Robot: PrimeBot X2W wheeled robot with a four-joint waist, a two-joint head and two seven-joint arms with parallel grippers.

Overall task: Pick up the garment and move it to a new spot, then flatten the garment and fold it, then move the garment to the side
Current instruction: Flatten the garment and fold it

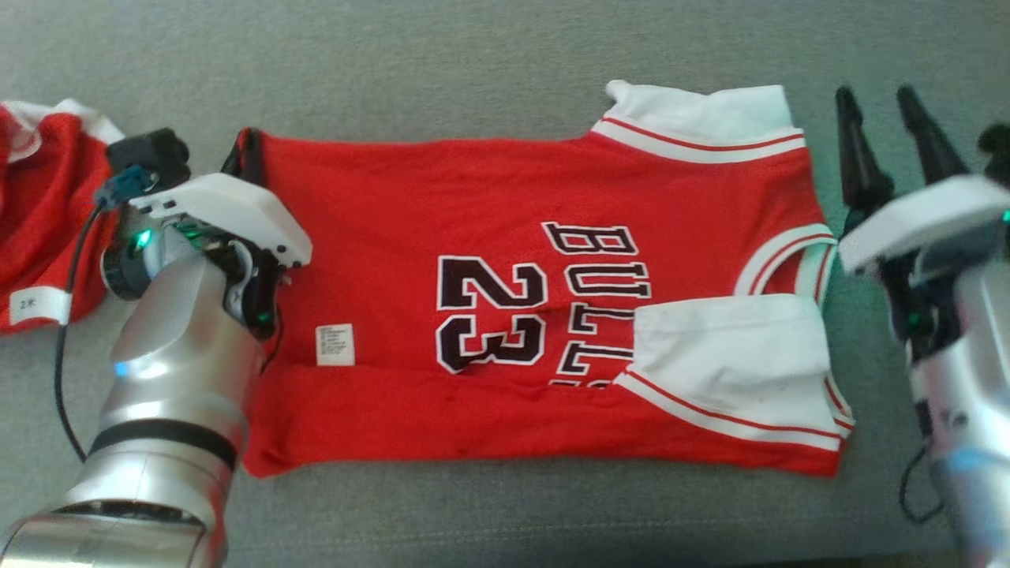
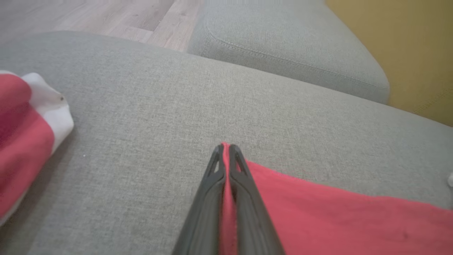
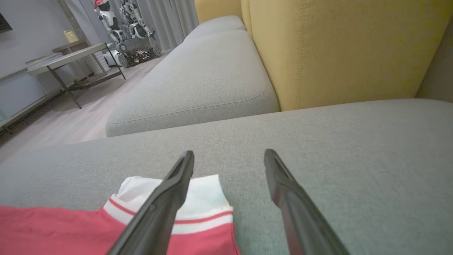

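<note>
The garment is a red jersey with white trim and black "BULLS 23" lettering. It lies flat and sideways on the grey sofa cushion, with its near long edge folded over. My left gripper is shut on the garment's far left hem corner. In the left wrist view, red cloth is pinched between the closed fingers of that gripper. My right gripper stands open just right of the white shoulder strap. In its own wrist view its left finger overlaps the strap, with nothing between its fingers.
A second red and white garment lies bunched at the cushion's left end. A yellow back cushion rises behind the seat. Another grey seat cushion adjoins it, with wooden floor and a table beyond.
</note>
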